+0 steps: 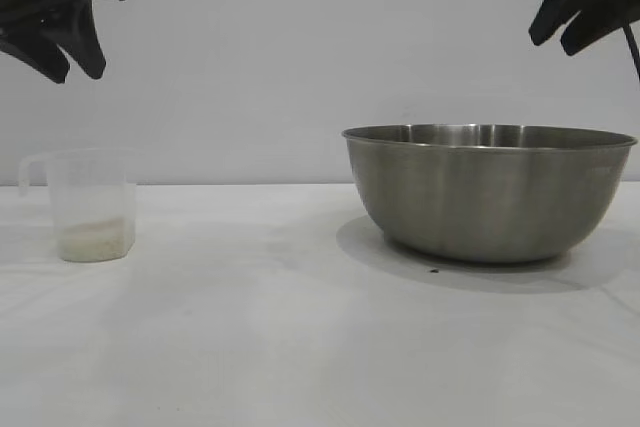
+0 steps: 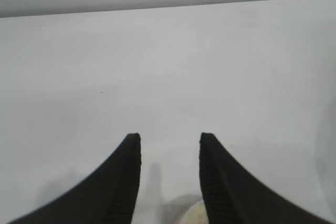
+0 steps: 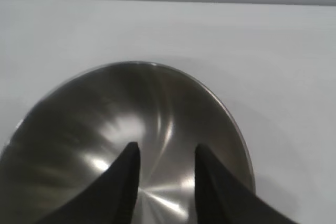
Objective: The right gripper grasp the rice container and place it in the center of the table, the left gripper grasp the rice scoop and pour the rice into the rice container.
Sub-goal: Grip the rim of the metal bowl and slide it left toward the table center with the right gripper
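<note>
Rice container (image 1: 488,192), one; rice scoop (image 1: 91,205), one

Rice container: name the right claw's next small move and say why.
Probably lower the right claw onto the rice container's rim. It hangs open above the bowl, holding nothing, and the bowl sits right of the table's center. The rice scoop waits untouched under the left claw.

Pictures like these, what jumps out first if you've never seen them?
The big shiny rice container on the table's right side grabs you first. Then the small see-through rice scoop on the left, with a little rice at its bottom. Two black grippers, left gripper and right gripper, hang open above them.
</note>
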You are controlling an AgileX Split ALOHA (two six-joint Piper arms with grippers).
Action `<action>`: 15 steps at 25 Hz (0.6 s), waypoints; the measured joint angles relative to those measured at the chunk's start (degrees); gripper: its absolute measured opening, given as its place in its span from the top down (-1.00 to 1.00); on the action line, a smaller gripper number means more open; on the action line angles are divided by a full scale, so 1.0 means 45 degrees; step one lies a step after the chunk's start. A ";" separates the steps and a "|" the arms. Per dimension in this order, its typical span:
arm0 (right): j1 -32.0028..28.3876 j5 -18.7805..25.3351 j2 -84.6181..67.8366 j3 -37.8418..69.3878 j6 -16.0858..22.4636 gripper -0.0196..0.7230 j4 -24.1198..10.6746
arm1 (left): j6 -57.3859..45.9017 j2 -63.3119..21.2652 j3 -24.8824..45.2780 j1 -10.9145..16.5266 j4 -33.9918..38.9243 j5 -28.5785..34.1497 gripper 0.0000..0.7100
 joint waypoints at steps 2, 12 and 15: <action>-0.0226 0.0518 0.0000 0.0000 0.0943 0.28 -0.0780 | 0.0000 0.0000 0.0000 0.0000 0.0000 0.0022 0.39; -0.0334 0.1606 0.0750 0.0000 0.2322 0.28 -0.1722 | 0.0000 0.0000 0.0000 0.0000 0.0000 0.0049 0.39; -0.0334 0.1551 0.1186 0.0000 0.2355 0.28 -0.1722 | 0.0000 0.0000 0.0000 0.0000 0.0000 0.0049 0.39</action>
